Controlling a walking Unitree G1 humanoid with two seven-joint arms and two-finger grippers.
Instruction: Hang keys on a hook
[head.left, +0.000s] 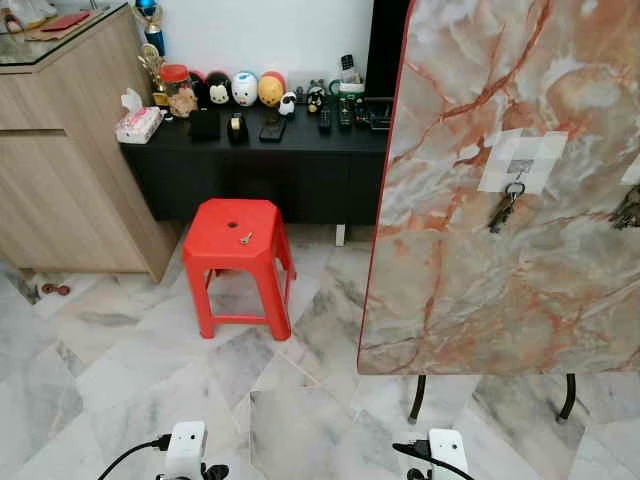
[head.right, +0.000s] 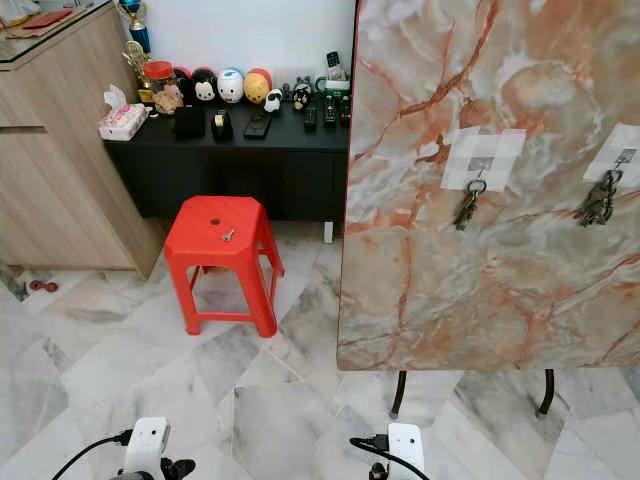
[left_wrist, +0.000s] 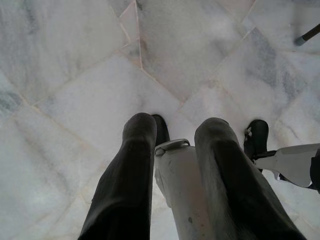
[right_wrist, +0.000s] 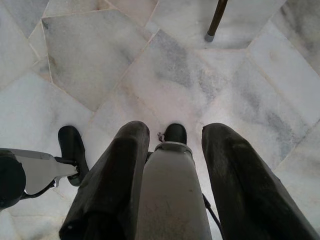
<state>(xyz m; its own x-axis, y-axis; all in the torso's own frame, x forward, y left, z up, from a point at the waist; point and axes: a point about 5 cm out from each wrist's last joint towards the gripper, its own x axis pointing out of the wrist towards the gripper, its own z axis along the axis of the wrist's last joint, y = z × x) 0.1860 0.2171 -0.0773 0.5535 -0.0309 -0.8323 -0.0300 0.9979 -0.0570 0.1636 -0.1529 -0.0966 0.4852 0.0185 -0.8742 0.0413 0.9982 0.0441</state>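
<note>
Your key (head.left: 246, 238) lies on the red stool (head.left: 215, 235), left of centre, its long axis slanting. The left gripper (left_wrist: 172, 131) hangs low, fingers apart and empty, as does the right gripper (right_wrist: 170, 131). The left arm looks nearer. The hook (head.right: 481, 164) sits upper right.

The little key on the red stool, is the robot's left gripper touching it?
Apart. In the left eye view the key lies on the red stool, while the left wrist view shows the left gripper hanging low over the floor tiles, open and holding nothing.
</note>
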